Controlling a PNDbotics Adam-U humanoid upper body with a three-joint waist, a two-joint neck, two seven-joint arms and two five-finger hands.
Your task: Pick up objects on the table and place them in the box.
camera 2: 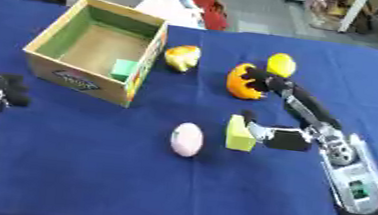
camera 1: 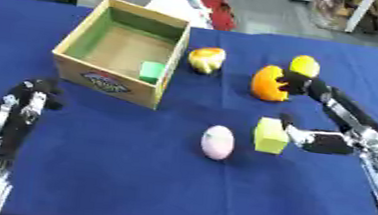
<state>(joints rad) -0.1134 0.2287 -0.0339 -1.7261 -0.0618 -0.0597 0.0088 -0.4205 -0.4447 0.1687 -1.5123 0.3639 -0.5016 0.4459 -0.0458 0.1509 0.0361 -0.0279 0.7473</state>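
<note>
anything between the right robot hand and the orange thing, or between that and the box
Nothing visible separates them: the right robot hand already has fingertips at the orange thing, thumb by the yellow-green block. Toward the box, the orange-and-yellow fruit sits beside the box's right wall, close to a straight path. The box's top is open.

Both eyes sit in the head, looking steeply down and forward over the blue table [camera 1: 175,188] from close range. They share nearly everything: the wooden box [camera 1: 119,52] near the far left corner appears in both, shifted slightly sideways between views.
</note>
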